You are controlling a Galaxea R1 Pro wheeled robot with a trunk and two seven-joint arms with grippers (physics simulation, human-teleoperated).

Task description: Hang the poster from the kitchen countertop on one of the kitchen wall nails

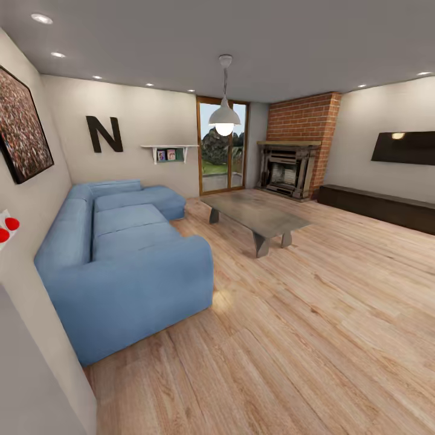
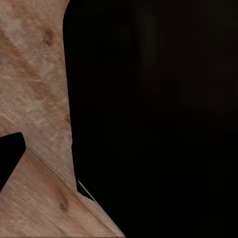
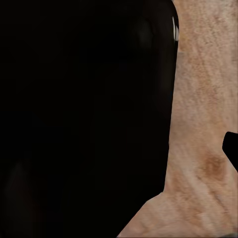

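Living room ahead, not the kitchen: blue sectional sofa (image 1: 121, 266), grey coffee table (image 1: 257, 214), brick fireplace (image 1: 290, 169), wall TV (image 1: 403, 148). Poster on the left wall, countertop nowhere in sight, so likely in transit. Wrist views dark over plank floor (image 2: 34, 99); grip state impossible to tell.

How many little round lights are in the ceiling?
7: five along the left side, two at right. More may be out of view.
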